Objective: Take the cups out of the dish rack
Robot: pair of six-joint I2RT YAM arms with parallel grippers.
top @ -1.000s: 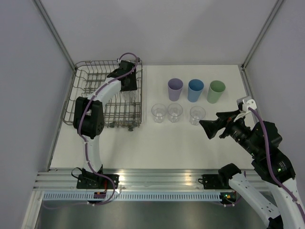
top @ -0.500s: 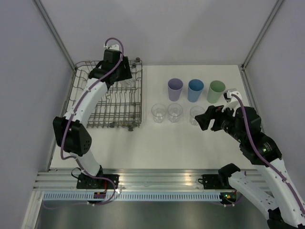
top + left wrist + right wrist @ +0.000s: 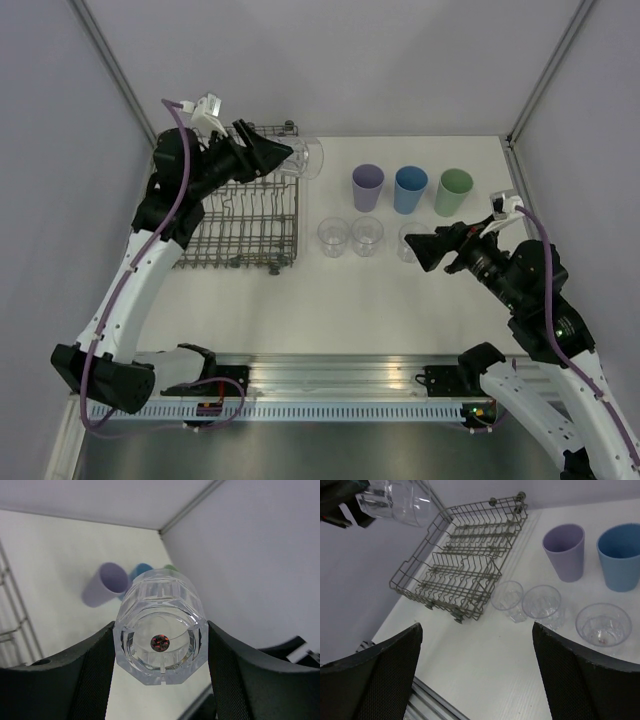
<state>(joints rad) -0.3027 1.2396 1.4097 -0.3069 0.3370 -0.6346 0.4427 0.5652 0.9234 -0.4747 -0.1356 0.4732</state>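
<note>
1. Cups: seven in view. One is aloft at the far left and six stand upright on the table, right of the rack.
2. Rack sits at the table's far left. It is grey wire with raised sides and rows of prongs.
3. Left gripper reaches in from the left, above the rack's far right corner. Its fingers are clamped on the held cup, a clear one, with one finger on either side of the faceted body near the base.
4. Held cup is tipped onto its side, base toward the wrist camera and mouth pointing right, toward the standing cups. It hangs above the rack wires, touching only the fingers.
5. Back row, left to right: lilac cup, blue cup, green cup. All are mouth up, near one another and not touching.
6. Front row, just ahead of those: left clear cup, middle clear cup, right clear cup. Left and middle stand just beside each other; I cannot tell whether they touch. The right one stands a little apart.
7. Right gripper hovers at the table's right side, near the right clear cup and on its near-right side. Its fingers are spread wide with nothing gripped.
</note>
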